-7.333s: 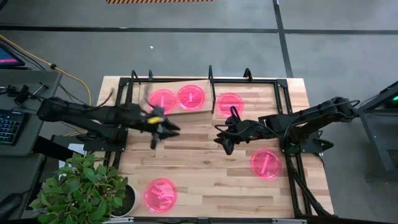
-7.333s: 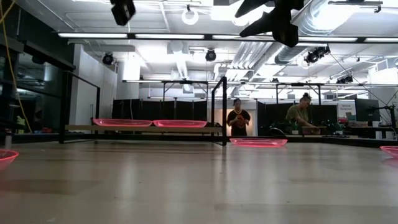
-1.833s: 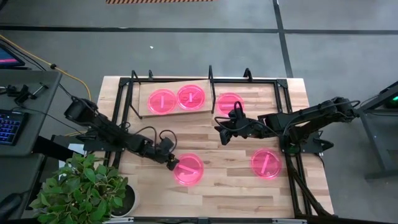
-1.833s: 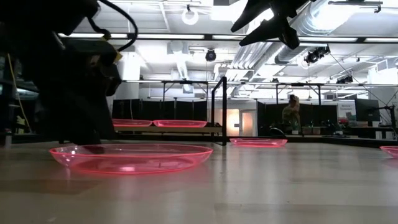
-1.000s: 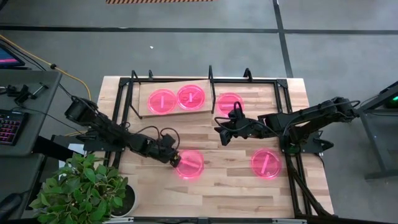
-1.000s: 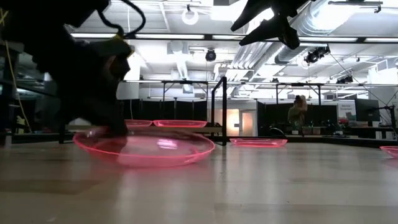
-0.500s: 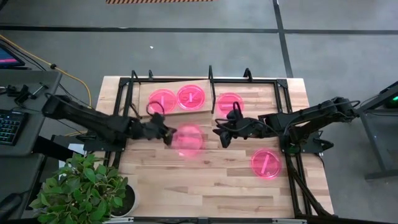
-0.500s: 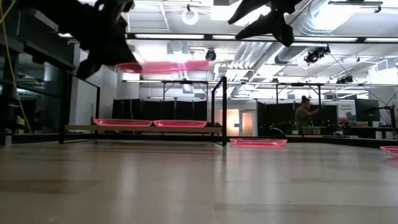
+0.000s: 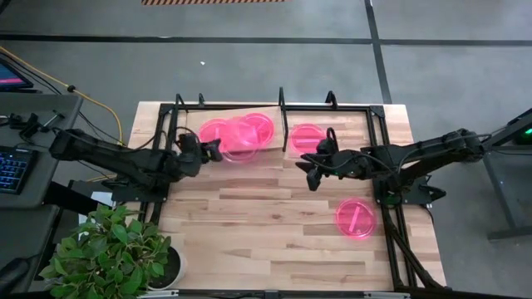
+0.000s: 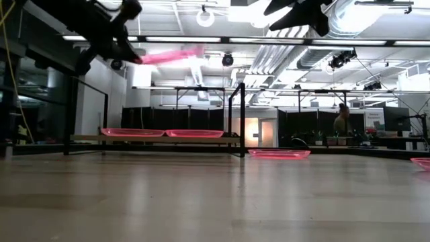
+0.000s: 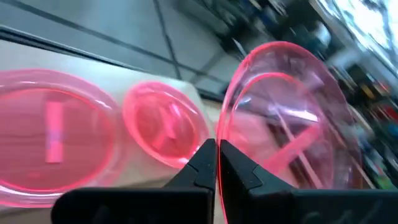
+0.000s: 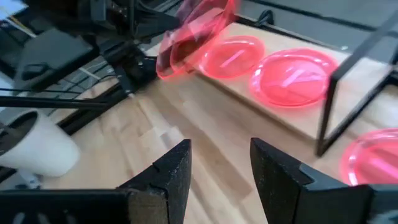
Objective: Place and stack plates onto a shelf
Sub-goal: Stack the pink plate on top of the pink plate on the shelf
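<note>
Left hand [image 9: 209, 151] pinching a tilted plate [image 9: 241, 141] by its rim, above the shelf [image 9: 274, 141]; right hand [image 9: 309, 169] hanging open nearby.

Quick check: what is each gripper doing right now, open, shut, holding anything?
Left gripper: shut on the rim of a plate, held in the air above the shelf.
Right gripper: open, holding nothing, above the tabletop.

potted plant [image 9: 108, 249] | keyboard [image 9: 14, 169] | person in background [image 10: 341, 125]
</note>
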Controlling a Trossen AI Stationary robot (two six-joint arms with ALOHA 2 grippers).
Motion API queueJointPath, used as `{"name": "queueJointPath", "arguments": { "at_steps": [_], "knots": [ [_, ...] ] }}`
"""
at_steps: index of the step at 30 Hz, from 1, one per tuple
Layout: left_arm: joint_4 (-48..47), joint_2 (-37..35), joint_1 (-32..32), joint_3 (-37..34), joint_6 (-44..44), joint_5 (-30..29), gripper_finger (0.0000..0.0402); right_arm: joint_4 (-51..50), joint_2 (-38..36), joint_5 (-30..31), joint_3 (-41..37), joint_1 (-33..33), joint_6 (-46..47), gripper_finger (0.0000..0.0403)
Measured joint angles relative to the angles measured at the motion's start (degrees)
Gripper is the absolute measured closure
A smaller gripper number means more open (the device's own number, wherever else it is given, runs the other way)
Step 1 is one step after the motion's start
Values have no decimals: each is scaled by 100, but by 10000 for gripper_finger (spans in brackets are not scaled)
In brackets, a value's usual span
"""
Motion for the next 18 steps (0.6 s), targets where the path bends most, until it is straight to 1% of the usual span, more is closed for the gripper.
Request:
{"name": "queueJointPath", "arguments": {
  "at_steps": [3,7,11,15,16,18],
  "knots": [
    [-281,262,0,0,-601,-573,401,-142,4,51,0,-25,-3,257],
    [-990,686,0,-2,-2198,-1154,401,-271,53,58,0,-25,4,257],
    [-1745,1195,-72,-2,-3596,-1167,401,-324,50,17,0,-25,18,257],
    [-2736,1651,-175,-2,-5242,-1161,401,-411,50,-82,0,-25,19,257],
    [-2974,1742,-177,-3,-5472,-1125,401,-443,50,-115,0,-25,20,257],
    [-3173,1848,-95,-4,-5507,-950,401,-465,50,-126,0,-25,46,257]
  ]
}}
